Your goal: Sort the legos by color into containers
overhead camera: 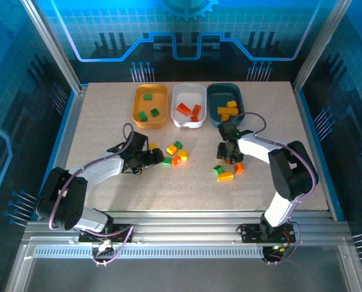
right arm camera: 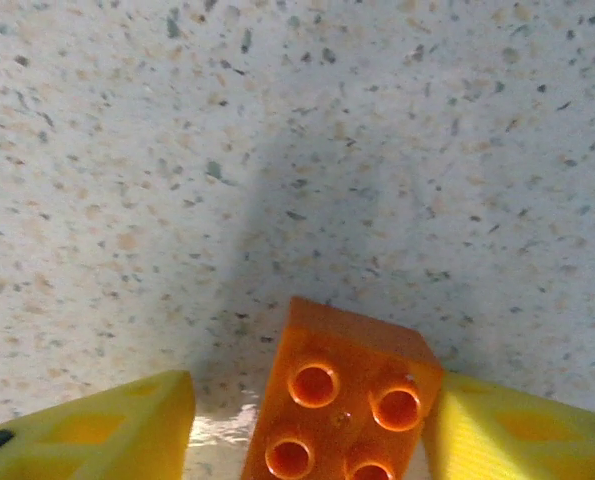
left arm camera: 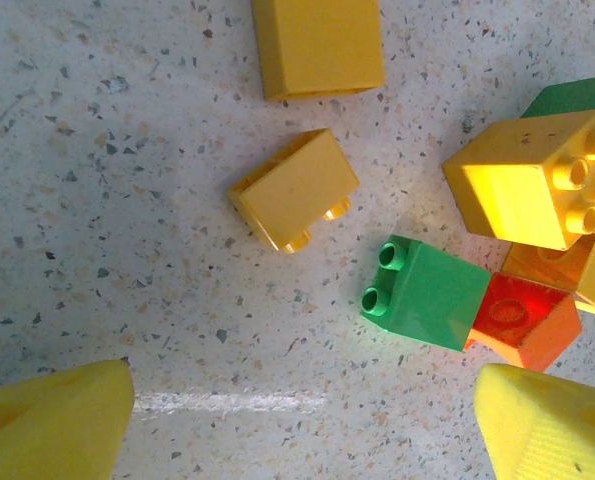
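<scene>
The three containers stand in a row at the back: an orange-yellow tray (overhead camera: 150,104) with green legos, a white tray (overhead camera: 188,104) with red-orange ones, and a dark teal tray (overhead camera: 225,103) with yellow ones. My left gripper (overhead camera: 149,159) (left arm camera: 302,400) is open low over the table, just left of a loose cluster. In front of it lie a green lego (left arm camera: 425,305), a red-orange lego (left arm camera: 525,318) and yellow legos (left arm camera: 295,190). My right gripper (overhead camera: 229,155) (right arm camera: 307,400) straddles a red-orange lego (right arm camera: 347,390). Its right finger touches the lego. A gap shows at the left finger.
More loose legos lie mid-table: a mixed cluster (overhead camera: 176,152), plus a green (overhead camera: 218,170), a yellow (overhead camera: 225,177) and a red-orange one (overhead camera: 238,168) by the right gripper. The table's metal rail (overhead camera: 181,234) runs along the near edge.
</scene>
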Tool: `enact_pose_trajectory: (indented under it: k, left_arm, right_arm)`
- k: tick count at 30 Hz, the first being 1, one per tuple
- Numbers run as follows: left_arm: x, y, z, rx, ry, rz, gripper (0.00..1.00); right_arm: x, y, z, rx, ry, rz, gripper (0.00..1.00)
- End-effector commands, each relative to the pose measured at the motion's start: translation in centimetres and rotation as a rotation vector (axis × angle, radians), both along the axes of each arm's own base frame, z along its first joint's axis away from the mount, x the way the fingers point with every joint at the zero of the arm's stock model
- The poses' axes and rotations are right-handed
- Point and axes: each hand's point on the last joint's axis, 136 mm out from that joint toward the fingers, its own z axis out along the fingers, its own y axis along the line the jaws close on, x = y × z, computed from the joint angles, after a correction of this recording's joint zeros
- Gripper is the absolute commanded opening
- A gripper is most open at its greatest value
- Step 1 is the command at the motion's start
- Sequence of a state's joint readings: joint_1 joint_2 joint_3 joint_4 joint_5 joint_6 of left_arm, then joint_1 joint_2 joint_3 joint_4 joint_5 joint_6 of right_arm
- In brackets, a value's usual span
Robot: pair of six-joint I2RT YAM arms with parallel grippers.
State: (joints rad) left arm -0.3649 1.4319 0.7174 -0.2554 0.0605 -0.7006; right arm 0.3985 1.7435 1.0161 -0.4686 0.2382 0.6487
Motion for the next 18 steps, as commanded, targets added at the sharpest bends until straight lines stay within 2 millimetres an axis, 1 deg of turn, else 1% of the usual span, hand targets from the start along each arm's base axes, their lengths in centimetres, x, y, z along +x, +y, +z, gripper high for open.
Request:
enact_pose_trajectory:
  k: [1,4,6,8,11,15,17,18]
  left_arm:
    - [-0.1,-0.6,0.4,-0.023,-0.015,-0.025,0.90]
    - [-0.3,-0.5,0.5,-0.019,-0.020,-0.029,0.90]
    - [-0.6,-0.2,0.5,-0.006,-0.022,-0.030,0.91]
    - [-0.8,0.0,0.6,-0.003,-0.028,-0.031,0.91]
    - [-0.9,-0.2,1.0,-0.016,-0.035,-0.033,0.91]
    - [-0.9,-1.0,1.3,-0.072,-0.041,-0.038,0.91]
    - [-1.4,-2.1,1.1,-0.130,-0.052,-0.036,0.90]
    - [-1.8,-3.1,1.0,-0.174,-0.067,-0.050,0.90]
  right_arm:
    - [1.7,2.0,0.5,0.037,-0.028,0.030,0.44]
    - [1.9,2.8,0.7,0.018,-0.045,0.052,0.34]
    - [2.1,3.3,1.5,0.007,-0.069,0.070,0.32]
    - [2.5,3.9,2.8,0.008,-0.106,0.088,0.31]
    - [3.6,5.2,5.4,0.037,-0.171,0.112,0.31]
    - [6.8,7.5,9.5,0.082,-0.276,0.143,0.31]
    - [8.6,8.3,10.8,0.086,-0.308,0.146,0.31]
    - [9.6,8.7,10.9,0.099,-0.312,0.139,0.31]
